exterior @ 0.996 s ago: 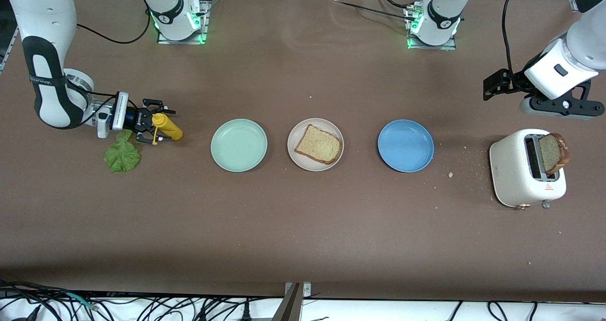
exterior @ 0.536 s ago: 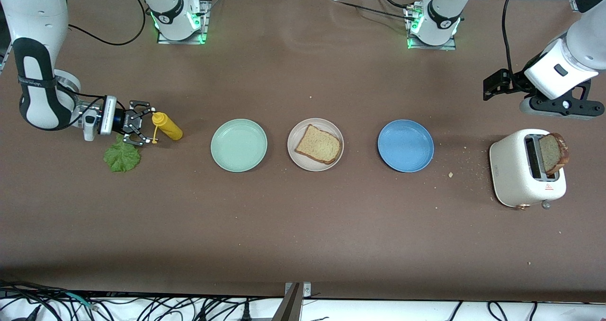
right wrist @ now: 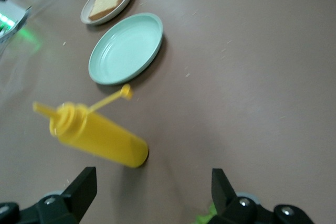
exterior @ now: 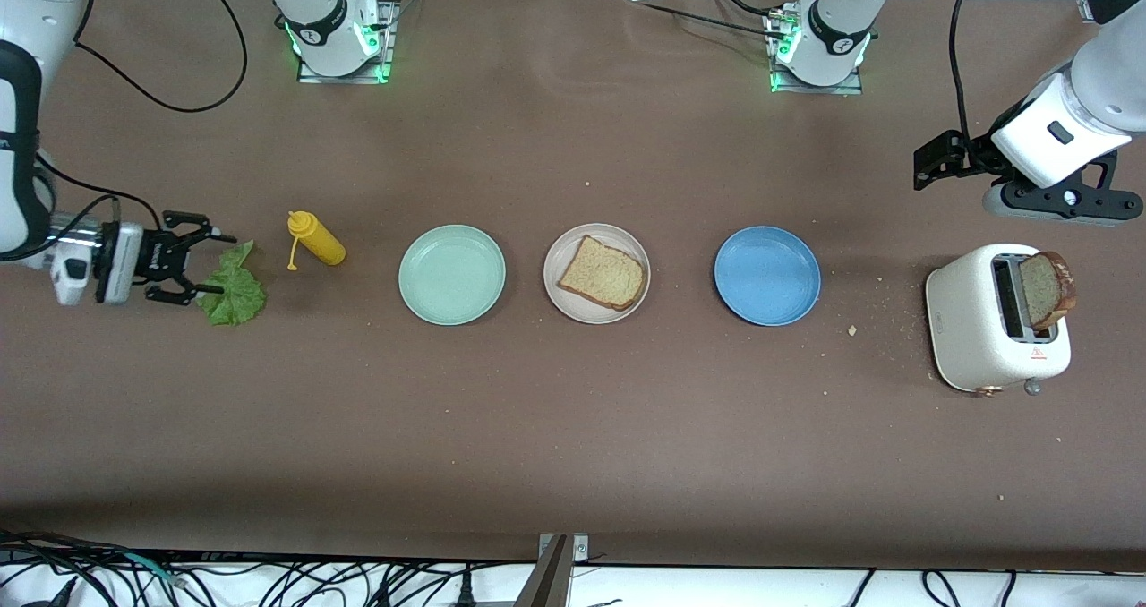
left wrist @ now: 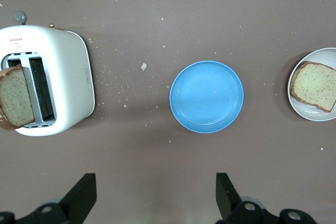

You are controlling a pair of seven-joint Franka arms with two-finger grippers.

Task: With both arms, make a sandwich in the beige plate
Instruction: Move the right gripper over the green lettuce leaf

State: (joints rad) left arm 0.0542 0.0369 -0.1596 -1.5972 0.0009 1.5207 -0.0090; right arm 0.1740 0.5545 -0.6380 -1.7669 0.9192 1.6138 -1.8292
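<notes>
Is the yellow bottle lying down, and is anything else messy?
The yellow bottle stands upright on the table with its cap hanging off on a strap. Crumbs are scattered between the blue plate and the toaster. The lettuce leaf sits on bare table.

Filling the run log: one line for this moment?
right gripper: open, at lettuce | left gripper: open, waiting | beige plate: one toast

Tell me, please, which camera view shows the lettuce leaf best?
The front view: the whole lettuce leaf lies flat on the table beside the open right claw, toward the right arm's end. The right wrist view catches only a green sliver at its edge; the left wrist view shows none of it.
</notes>
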